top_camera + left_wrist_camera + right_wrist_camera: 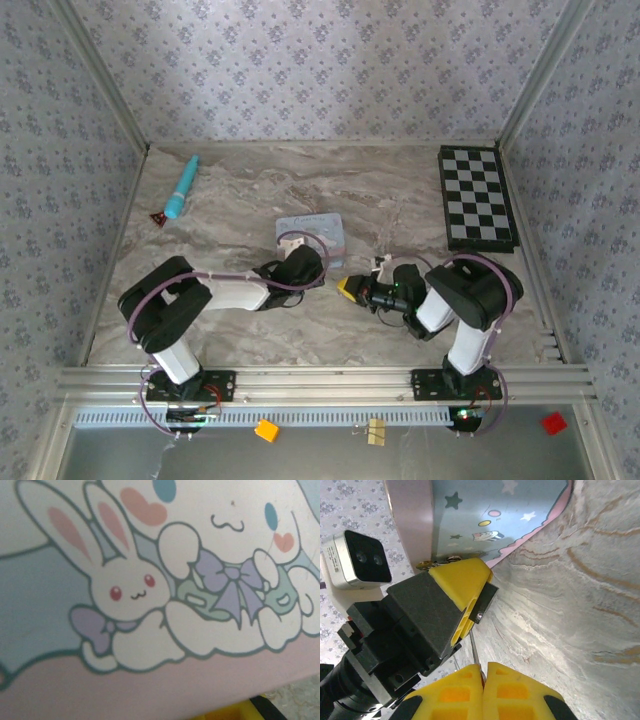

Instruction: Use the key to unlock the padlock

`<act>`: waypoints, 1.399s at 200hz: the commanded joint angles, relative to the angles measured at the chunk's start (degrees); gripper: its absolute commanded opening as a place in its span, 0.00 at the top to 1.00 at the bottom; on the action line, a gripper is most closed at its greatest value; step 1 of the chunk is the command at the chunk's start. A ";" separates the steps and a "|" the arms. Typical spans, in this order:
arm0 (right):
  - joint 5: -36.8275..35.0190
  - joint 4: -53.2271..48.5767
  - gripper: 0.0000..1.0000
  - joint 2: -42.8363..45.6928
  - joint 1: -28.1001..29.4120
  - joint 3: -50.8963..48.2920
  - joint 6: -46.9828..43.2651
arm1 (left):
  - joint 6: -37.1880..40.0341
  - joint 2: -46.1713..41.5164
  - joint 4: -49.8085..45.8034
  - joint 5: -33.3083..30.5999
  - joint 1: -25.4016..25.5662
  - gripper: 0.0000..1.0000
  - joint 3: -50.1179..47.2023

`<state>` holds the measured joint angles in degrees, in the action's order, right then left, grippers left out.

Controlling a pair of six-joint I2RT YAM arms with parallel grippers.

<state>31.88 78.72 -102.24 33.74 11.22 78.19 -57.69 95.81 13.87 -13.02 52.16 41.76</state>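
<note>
We think the padlock (489,596) is small, hard and light, with smooth sides, so it could slip or twist in a pinch. The best place to hold it is by its flat sides, leaving the keyhole end free.

In the right wrist view it is a little black block sticking out of the left gripper (477,601), whose yellow fingers seem to pinch it. It sits just beside the pale blue cartoon tin (495,515), close above the marble table (580,605).

Its long side runs on a slant. Its lower end, with a tiny silver dot, faces the right gripper (483,672). That gripper is squeezed tight on what looks like a thin silver key (474,650), which points up toward the padlock. We cannot see the keyhole.
</note>
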 commanded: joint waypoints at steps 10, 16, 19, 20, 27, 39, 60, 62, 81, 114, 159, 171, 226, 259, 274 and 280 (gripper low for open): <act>-1.54 1.15 1.00 -1.43 1.74 1.30 0.19 | -4.14 -2.47 3.67 5.77 -1.33 0.85 -1.53; -1.68 1.17 1.00 -1.55 1.98 1.49 0.19 | -5.31 -2.56 3.88 6.94 -1.68 0.86 -1.70; -1.77 1.17 1.00 -1.56 2.14 1.52 0.21 | -5.86 -2.56 3.81 7.52 -1.87 0.87 -1.68; -1.79 1.17 1.00 -1.56 2.17 1.56 0.25 | -6.08 -2.56 3.76 7.76 -1.97 0.87 -1.68; -2.04 1.17 1.00 -1.56 2.38 1.58 0.36 | -7.26 -2.64 3.54 9.30 -2.34 0.88 -1.75; -2.19 1.17 1.00 -1.43 2.65 1.67 0.51 | -9.29 -3.05 3.48 11.25 -2.81 0.89 -2.03; -2.27 1.16 1.00 -0.95 2.74 1.65 0.57 | -12.12 -4.07 2.92 13.80 -3.75 0.90 -2.36; -2.31 1.17 1.00 -0.91 2.76 1.68 0.54 | -12.50 -4.19 2.98 14.05 -3.89 0.90 -2.44; -2.39 1.11 1.00 -0.83 2.85 1.55 0.68 | -15.14 -5.16 4.50 16.17 -4.81 0.91 -3.55; -2.62 1.15 1.00 -1.19 3.39 1.46 0.69 | -18.16 -5.72 7.08 19.30 -5.91 0.92 -4.70; -3.16 1.13 1.00 -1.13 4.84 2.30 1.38 | -22.77 -4.63 13.71 22.47 -6.71 0.93 -6.95; -3.15 1.17 1.00 -1.04 4.76 2.30 1.44 | -23.33 -4.58 14.43 23.10 -6.77 0.94 -7.13; -1.59 1.12 1.00 -0.21 3.19 2.66 2.53 | -23.51 -5.45 14.35 23.83 -7.03 0.94 -7.04; 0.65 1.13 1.00 0.37 1.61 3.25 3.25 | -23.43 -6.06 15.28 24.18 -7.20 0.95 -7.72; 1.49 1.16 1.00 0.37 1.31 3.68 3.54 | -23.56 -6.24 16.14 24.27 -7.31 0.95 -8.05; 1.68 1.17 1.00 0.46 1.24 3.78 3.67 | -23.67 -6.33 16.50 24.39 -7.26 0.96 -8.20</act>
<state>31.35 78.78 -102.74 35.51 13.85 80.79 -79.18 91.37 27.53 8.43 45.04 34.41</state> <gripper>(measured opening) 0.051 0.158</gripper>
